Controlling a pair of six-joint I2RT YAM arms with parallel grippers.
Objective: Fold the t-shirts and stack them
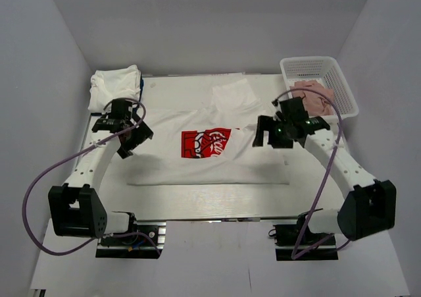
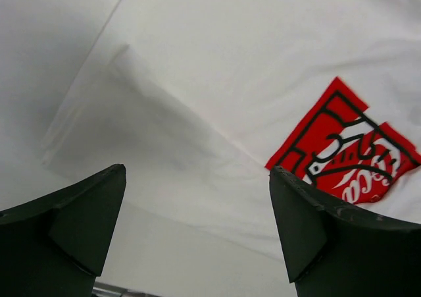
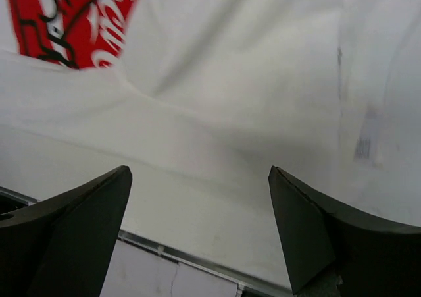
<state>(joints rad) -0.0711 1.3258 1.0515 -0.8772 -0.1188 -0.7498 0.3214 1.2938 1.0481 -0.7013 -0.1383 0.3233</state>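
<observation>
Our left gripper (image 1: 134,139) hangs with its jaws wide apart and nothing between them. Our right gripper (image 1: 270,134) is likewise spread and empty. Beneath and between the two lies the t-shirt (image 1: 197,168), flat on the table (image 1: 197,208), its red print (image 1: 207,143) about midway between them. Beyond the left gripper, farther from us, sits a folded white bundle (image 1: 115,86). The cloth looks light, soft and limp. We judge it will sag and crease, so we would pinch the outer edge below each gripper and lift both sides evenly.
</observation>
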